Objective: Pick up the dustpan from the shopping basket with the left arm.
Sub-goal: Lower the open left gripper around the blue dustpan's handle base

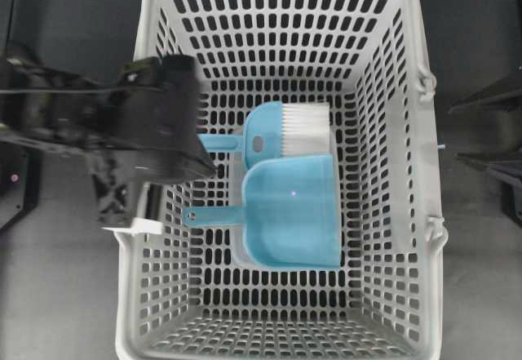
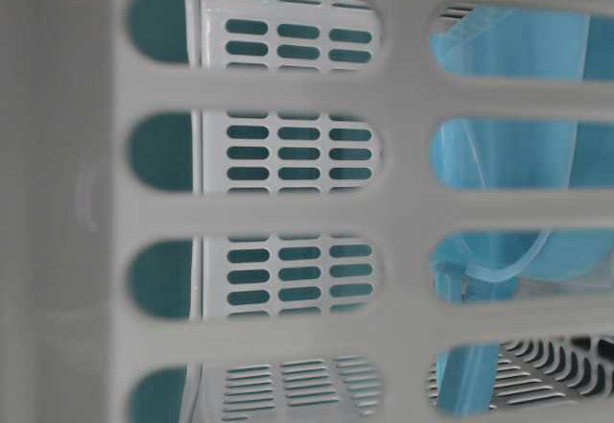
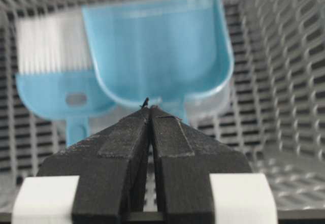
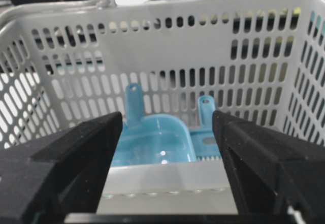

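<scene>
left claw (image 3: 148, 113): together, empty | right claw (image 4: 167, 132): apart, empty | light blue plastic dustpan (image 1: 292, 211): flat in large grey slotted plastic basket (image 1: 406, 156), beside blue white-bristled brush (image 1: 287, 129)

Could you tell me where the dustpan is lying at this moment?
In the overhead view the dustpan lies on the floor of the shopping basket, right of centre, its thin handle pointing left and the hand brush just above it.

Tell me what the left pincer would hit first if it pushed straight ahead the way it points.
Probably the dustpan: the shut left pincer aims at its rear edge near the handle, though depth is hard to judge.
</scene>
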{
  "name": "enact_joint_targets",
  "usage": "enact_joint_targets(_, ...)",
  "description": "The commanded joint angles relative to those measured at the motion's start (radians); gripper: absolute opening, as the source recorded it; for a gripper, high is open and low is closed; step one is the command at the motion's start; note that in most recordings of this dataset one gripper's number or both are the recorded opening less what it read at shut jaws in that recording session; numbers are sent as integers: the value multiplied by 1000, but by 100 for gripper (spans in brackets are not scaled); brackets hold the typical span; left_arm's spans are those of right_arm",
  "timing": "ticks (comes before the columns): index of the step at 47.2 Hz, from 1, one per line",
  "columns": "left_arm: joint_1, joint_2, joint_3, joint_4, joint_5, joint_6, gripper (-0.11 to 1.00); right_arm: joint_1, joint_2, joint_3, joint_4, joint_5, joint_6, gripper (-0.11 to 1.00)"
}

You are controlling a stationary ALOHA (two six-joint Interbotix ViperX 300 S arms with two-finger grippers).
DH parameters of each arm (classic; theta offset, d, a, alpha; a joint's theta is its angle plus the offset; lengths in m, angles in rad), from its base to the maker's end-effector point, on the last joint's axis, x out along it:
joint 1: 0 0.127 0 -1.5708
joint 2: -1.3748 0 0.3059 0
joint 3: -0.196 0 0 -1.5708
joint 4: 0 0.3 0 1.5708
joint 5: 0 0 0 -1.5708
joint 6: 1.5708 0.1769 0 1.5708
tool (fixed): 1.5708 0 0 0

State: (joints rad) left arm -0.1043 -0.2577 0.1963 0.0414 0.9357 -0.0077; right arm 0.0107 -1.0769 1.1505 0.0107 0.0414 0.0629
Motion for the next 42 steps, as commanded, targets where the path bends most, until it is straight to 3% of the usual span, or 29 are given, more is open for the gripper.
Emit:
enact_joint_targets(1,2,41,-66,3,64,-2,4,-3,5,-23,3,-6,-2,69)
enact_joint_targets(4,0,78,-92,3,95,-8,18,-2,5,-21,3,-6,-3,69)
enact_joint_targets(12,-11,178,-137,3,143,-11,69,-3,3,-18,3,-12,-5,69)
enact_joint_targets(17,-26,233,-144,3,147,-20,88,-3,0,-15,3,-15,-5,69)
enact_joint_targets(33,-55,356,-94,3,149,-97,89,-2,-29,0,2,-15,-5,69)
enact_joint_targets(42,-55,377,-55,3,140,-104,89,-3,-31,5,3,-15,-5,69)
